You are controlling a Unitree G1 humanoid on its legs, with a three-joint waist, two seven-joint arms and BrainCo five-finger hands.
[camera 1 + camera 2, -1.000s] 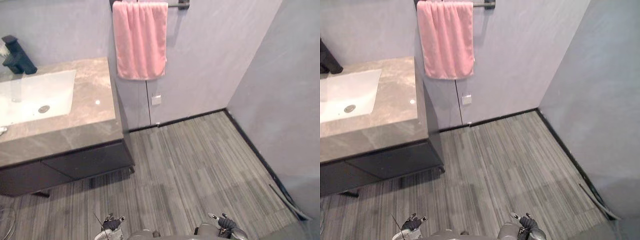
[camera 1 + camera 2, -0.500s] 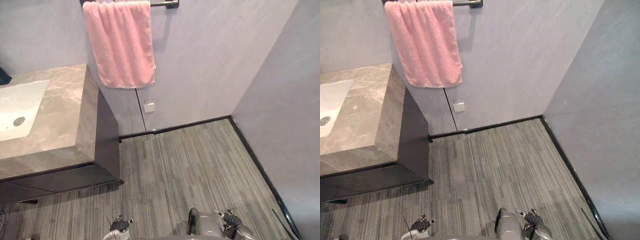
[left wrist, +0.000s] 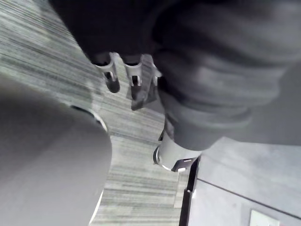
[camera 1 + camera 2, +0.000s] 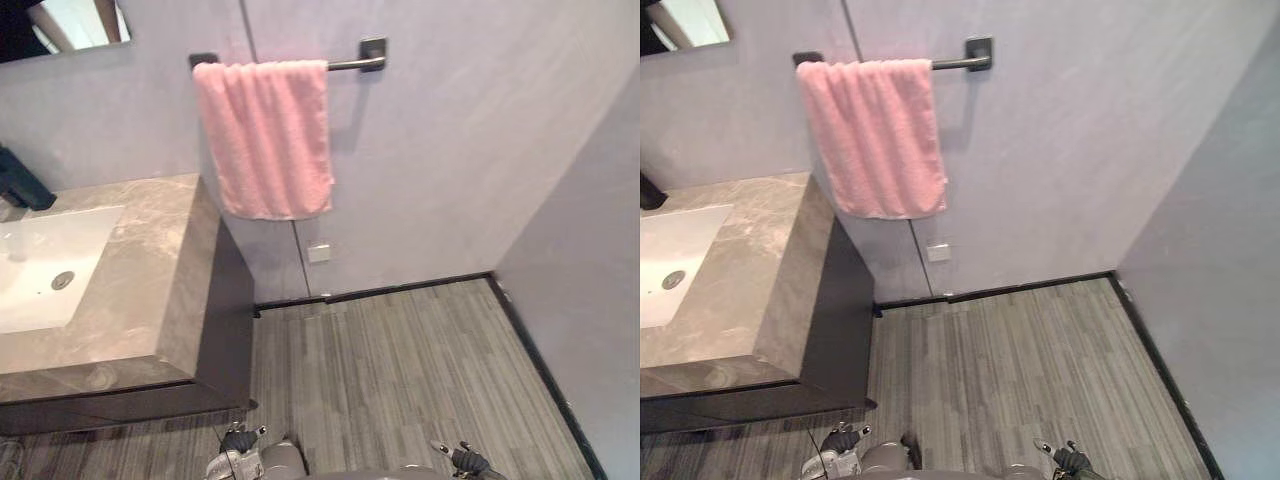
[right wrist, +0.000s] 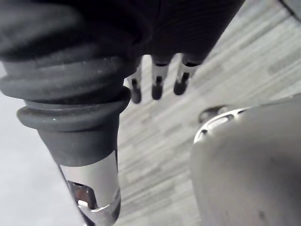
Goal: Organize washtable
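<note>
Closing on the desk (image 4: 150, 260) is the step in hand, by my read. It's not in reach yet.

State now:
- Desk sits to the robot's left against the wall, well apart from both hands.
- The top is a marble slab with a white sink (image 4: 50, 265) set into it. A dark faucet (image 4: 22, 185) stands at the far left edge.
- Left hand (image 4: 238, 441) and right hand (image 4: 466, 461) hang low over the floor (image 4: 400, 360).
- In the left wrist view the fingers (image 3: 113, 75) are loose and near straight, with nothing in them.
- In the right wrist view it's the same: fingers (image 5: 157, 82) relaxed, empty.
- A pink towel (image 4: 268, 135) hangs on a wall bar (image 4: 355, 64) just beside the desk's far right corner.

Can't tell from here what needs sorting, since the left part of the top is cut off.

How to do it well:
- Turn left and square up to the desk's front edge before picking any target, so the whole top comes into view.
- Raise the hands only once close, and bring them over the slab from above, not into its front face.
- The slab's near right corner juts toward the robot. An angled approach would likely clip the left hand there, so give it room.
- Steer the right arm clear of the towel.
- Go in with loose, wide fingers and close them only once a target is confirmed.
</note>
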